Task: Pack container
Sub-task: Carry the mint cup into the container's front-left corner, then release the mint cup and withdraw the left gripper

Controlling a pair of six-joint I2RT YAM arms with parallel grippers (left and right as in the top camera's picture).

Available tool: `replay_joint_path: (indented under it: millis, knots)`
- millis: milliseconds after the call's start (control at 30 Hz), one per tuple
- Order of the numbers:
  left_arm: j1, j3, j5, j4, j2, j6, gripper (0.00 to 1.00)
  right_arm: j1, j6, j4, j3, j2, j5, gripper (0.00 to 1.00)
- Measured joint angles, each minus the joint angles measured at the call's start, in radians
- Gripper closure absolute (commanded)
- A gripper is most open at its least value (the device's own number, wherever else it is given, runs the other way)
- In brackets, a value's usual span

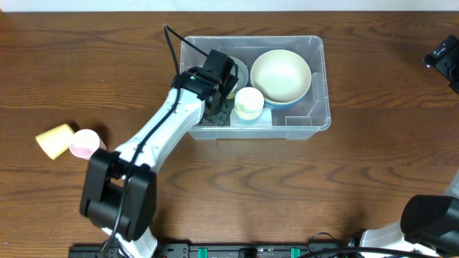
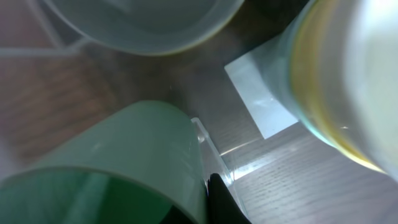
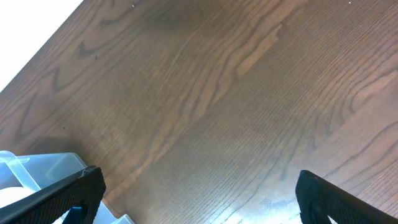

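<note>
The left gripper (image 1: 219, 107) is reaching down into the left end of the container (image 1: 315, 118), the clear bin sitting on the table (image 1: 373, 179). It is seemingly pinching the wall of a green cup (image 2: 124, 168): one dark finger (image 2: 217, 199) is pressing on the cup's outside, while the other is hidden, presumably inside it. Just beyond the fingers a grey bowl (image 2: 143, 25) is lying, and close to their right a cream cup (image 2: 348, 81) is standing. The right gripper (image 3: 198, 175) is hanging with its fingers spread wide and nothing between them, the bin's corner showing just off its left finger. Crowding is the likely risk: a green cup let go while tilted could be landing on the bowl's rim or knocking the cream cup, and the fingers could be snagging neighbours while lifting out. A yellow cup (image 1: 56, 140) and a pink cup (image 1: 84, 143) are lying well to the left of the left fingers, outside the bin.
</note>
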Motion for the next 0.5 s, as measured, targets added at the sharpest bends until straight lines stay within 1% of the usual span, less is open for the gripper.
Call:
replay_joint_path:
  millis: [133,333,500]
  knots:
    - [0.0,0.0,0.0,-0.001,0.032,0.0,0.94,0.0,0.0,0.0,0.0,0.0,0.0,0.01]
    - [0.0,0.0,0.0,-0.006,0.035,0.0,0.94,0.0,0.0,0.0,0.0,0.0,0.0,0.01]
    - [0.0,0.0,0.0,-0.041,0.035,0.0,0.94,0.0,0.0,0.0,0.0,0.0,0.0,0.01]
